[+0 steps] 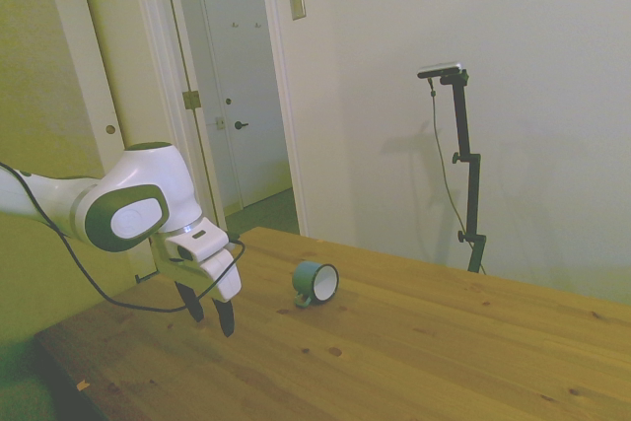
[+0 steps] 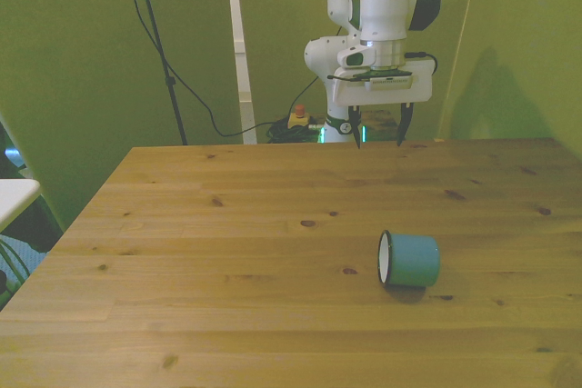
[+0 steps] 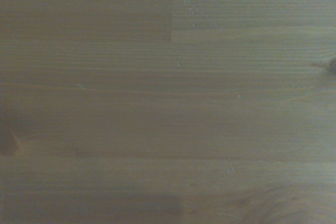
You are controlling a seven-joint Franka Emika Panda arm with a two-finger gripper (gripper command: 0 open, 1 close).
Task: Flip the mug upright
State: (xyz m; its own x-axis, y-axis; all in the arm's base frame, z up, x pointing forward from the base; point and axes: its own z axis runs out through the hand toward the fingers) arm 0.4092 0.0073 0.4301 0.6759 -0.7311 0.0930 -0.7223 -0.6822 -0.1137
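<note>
Place: a room in a home.
Signs: panelled door (image 1: 240,96), light switch (image 1: 297,2), plain walls, wooden table (image 2: 227,252).

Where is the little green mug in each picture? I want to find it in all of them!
Side view: the small teal-green mug lies on its side near the middle of the wooden table, white inside showing.
Front view: the mug lies on its side toward the front view's right.
Wrist view: not in it, only wood planks.
Shared landmark: the white arm's gripper, open, apart from the mug.
</note>
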